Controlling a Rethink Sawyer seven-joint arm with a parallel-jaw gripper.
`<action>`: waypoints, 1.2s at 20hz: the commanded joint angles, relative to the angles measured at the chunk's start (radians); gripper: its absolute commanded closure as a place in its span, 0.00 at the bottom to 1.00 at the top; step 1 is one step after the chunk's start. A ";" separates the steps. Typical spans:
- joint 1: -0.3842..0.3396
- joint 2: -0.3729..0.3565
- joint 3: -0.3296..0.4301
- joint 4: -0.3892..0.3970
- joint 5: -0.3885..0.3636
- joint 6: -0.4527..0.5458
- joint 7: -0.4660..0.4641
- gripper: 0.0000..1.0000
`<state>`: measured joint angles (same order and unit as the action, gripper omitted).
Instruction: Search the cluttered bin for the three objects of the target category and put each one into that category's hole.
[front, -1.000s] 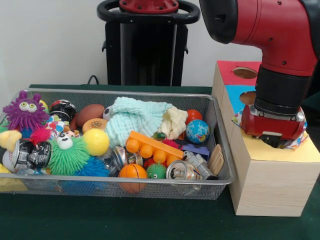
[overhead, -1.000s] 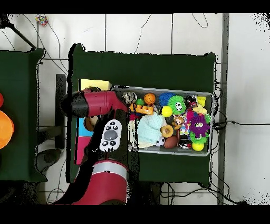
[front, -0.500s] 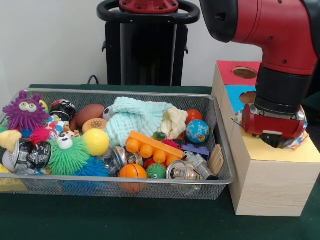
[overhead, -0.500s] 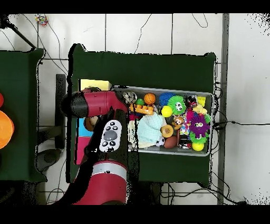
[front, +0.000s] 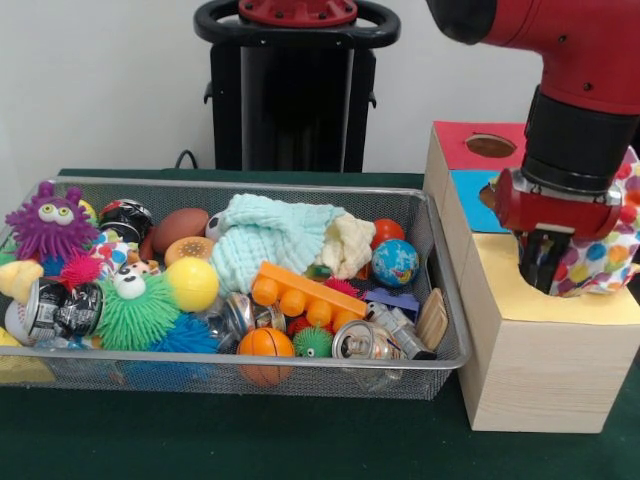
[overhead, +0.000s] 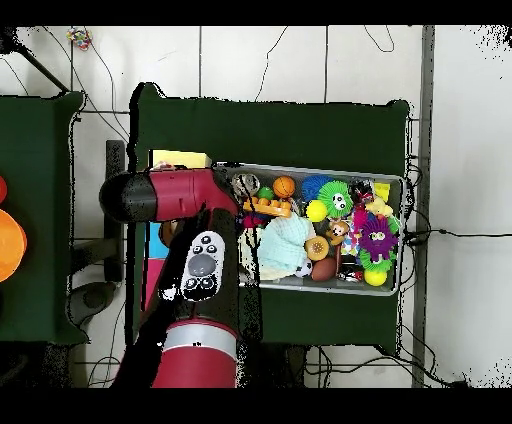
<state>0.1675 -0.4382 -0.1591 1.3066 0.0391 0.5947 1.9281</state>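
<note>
Gripper (front: 545, 262), fingers closed on polka-dot cloth (front: 598, 255), hangs above the wooden box's (front: 540, 365) yellow section, clear of wire bin (front: 440, 300).

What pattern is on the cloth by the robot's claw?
Colourful polka dots on white cloth, seen best in the front view.

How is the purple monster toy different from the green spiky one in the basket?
The purple monster toy sits up at the basket's end, with two big round eyes facing the camera. The green spiky toy lies lower, nearer the front rim, beside the yellow ball, with a small white face on top. The purple one has fewer, thicker spikes; the green one's are thinner and denser. Both are soft-looking spiky toys.
</note>
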 joint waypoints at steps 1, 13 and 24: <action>-0.002 -0.046 0.048 0.076 -0.044 0.158 0.015 1.00; -0.002 -0.027 0.044 0.074 -0.060 0.121 0.036 1.00; -0.027 -0.032 0.060 0.099 -0.081 0.081 0.027 1.00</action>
<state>0.1715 -0.4863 -0.1589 1.3077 0.0029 0.6534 1.9281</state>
